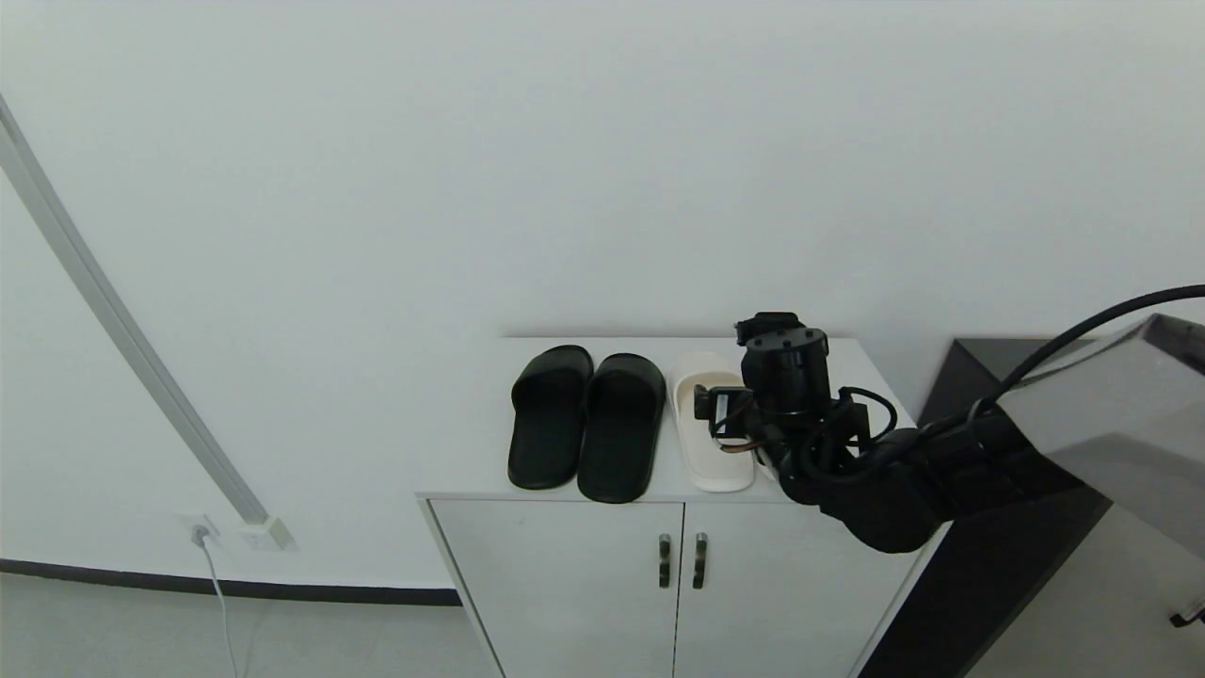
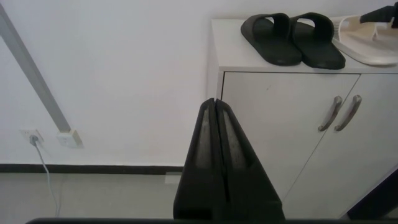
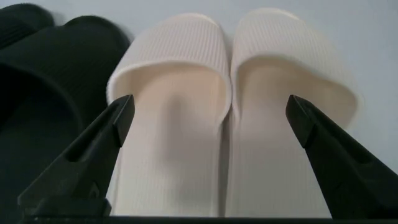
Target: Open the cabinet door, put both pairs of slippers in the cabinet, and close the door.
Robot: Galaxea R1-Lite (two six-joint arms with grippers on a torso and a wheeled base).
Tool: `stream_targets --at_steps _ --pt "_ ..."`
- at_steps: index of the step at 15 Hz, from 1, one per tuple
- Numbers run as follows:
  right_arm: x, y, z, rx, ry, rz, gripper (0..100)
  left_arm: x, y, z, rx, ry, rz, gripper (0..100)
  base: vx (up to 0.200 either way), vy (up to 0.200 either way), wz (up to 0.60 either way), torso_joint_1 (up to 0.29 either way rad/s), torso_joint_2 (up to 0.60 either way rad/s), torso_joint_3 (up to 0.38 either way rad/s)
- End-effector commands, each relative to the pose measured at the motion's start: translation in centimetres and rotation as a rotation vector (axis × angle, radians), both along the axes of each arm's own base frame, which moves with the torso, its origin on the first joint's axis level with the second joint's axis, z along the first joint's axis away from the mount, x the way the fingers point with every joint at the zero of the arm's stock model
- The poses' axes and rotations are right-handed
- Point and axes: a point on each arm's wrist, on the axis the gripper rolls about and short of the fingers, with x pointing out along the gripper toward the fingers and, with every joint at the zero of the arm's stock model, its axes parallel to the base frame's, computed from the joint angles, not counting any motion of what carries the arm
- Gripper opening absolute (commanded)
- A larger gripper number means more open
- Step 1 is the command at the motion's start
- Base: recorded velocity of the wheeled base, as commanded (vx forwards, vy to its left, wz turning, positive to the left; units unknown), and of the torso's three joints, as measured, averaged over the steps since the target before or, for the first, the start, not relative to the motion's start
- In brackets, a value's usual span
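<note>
**While the doors are shut, four slippers sit on top**

Since both doors of the cabinet (image 1: pixel 555 593) are closed, all the footwear lies on the cabinet top. I count four slippers in two pairs. The two black slippers (image 1: pixel 621 433) are on my left and the two cream slippers (image 3: pixel 186 162) on my right. The inner black one is just beside the inner cream one. All four lie parallel, with the long axis running from the front edge back towards the wall. The heels are at the front edge and the toes point at the wall.

My right claw (image 3: pixel 210 106) is at the heel end of the cream pair and spread wide. One finger is over each slipper and it grips nothing. I cannot tell whether the fingers touch the slippers.

My left claw (image 2: pixel 214 106) is pressed closed and empty. It sits higher than the cabinet top, off to the left of the cabinet.

Two upright handles (image 1: pixel 665 560) stand side by side at the seam where the doors meet.
</note>
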Motion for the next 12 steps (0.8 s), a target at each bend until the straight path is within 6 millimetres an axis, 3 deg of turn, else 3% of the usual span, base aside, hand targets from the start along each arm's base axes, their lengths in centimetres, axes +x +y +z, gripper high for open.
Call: stream_targets --at_steps 1,9,10,12 --pt "2.3 0.1 -2.1 -0.016 0.016 -0.029 100 0.0 0.0 0.0 0.000 0.002 0.002 0 0.000 0.000 0.00 0.000 0.00 0.000" --pt "5.0 -0.2 -2.6 -0.028 -0.011 -0.062 100 0.0 0.0 0.0 0.000 0.002 0.002 0 0.000 0.000 0.00 0.000 0.00 0.000" --pt "5.1 -0.3 -2.8 -0.031 -0.008 -0.064 0 0.0 0.0 0.0 -0.002 0.002 0.002 0 0.000 0.000 0.00 0.000 0.00 0.000" --pt "5.4 -0.4 -3.0 -0.030 -0.008 -0.069 0 0.0 0.0 0.0 0.000 0.002 0.002 0 0.000 0.000 0.00 0.000 0.00 0.000"
